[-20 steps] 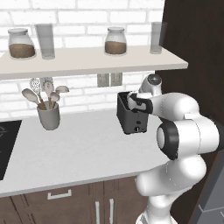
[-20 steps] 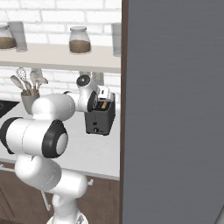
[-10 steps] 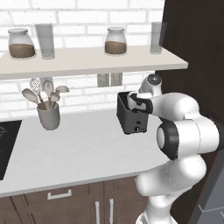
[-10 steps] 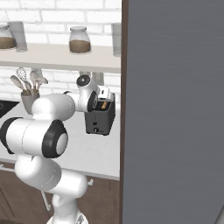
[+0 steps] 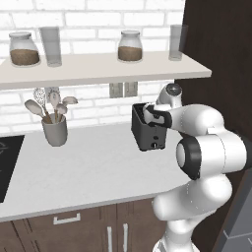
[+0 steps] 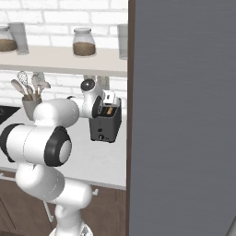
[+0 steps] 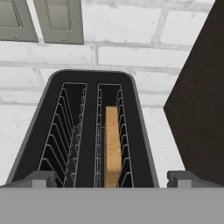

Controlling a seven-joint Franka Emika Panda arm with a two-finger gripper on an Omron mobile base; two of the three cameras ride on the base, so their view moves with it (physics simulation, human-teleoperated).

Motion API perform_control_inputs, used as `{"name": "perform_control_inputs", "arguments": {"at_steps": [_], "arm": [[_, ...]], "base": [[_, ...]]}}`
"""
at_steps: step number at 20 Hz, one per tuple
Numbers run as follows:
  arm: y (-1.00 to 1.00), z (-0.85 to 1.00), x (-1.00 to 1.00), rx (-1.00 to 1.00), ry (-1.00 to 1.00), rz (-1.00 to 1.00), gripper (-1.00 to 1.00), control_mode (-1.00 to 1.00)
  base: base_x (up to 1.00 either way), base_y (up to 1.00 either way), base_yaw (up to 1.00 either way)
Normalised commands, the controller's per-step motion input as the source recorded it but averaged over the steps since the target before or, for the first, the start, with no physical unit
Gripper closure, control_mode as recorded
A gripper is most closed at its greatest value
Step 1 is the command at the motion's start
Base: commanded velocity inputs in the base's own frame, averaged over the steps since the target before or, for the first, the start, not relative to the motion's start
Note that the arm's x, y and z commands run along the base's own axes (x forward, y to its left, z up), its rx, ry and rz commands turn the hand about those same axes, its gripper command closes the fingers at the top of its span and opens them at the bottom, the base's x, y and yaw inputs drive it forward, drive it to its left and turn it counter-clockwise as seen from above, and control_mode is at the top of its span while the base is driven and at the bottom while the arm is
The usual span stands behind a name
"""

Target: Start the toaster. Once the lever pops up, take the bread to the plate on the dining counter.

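Working left to right across the left base view, we pass the utensil cup at about nine o'clock on the surface, then the toaster near centre against the brick wall, with our gripper hanging just over its top at roughly one o'clock of the body. From the hand view, the toaster sits straight below us, and the bread stands on edge in the right-hand slot, left slot bare. The jaws are spread to their widest and hold nothing, their tips straddling the near end of the toaster. What could go wrong: the lever is only a small dark knob on the toaster's front, so a press aimed poorly may land on the rim or slide off the casing and shove the toaster back toward the wall; reaching for the bread before it lifts could wedge a finger in the wire guides. The toaster's front is cut off in the hand view, and in the right base view the arm covers part of it, so we can only guess the slice is probably still seated low.
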Motion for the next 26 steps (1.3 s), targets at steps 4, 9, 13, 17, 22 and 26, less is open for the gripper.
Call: {"name": "perform_control_inputs", "arguments": {"at_steps": [4,9,13,17,22,26], "arm": [[0.0,0.0,0.0,0.0,0.0,0.0,-1.0,-1.0],[0.0,0.0,0.0,0.0,0.0,0.0,-1.0,-1.0],[0.0,0.0,0.0,0.0,0.0,0.0,-1.0,-1.0],[0.0,0.0,0.0,0.0,0.0,0.0,-1.0,-1.0],[0.0,0.0,0.0,0.0,0.0,0.0,-1.0,-1.0],[0.0,0.0,0.0,0.0,0.0,0.0,-1.0,-1.0]], "base": [[0.0,0.0,0.0],[0.0,0.0,0.0],[0.0,0.0,0.0],[0.0,0.0,0.0],[0.0,0.0,0.0],[0.0,0.0,0.0]]}}
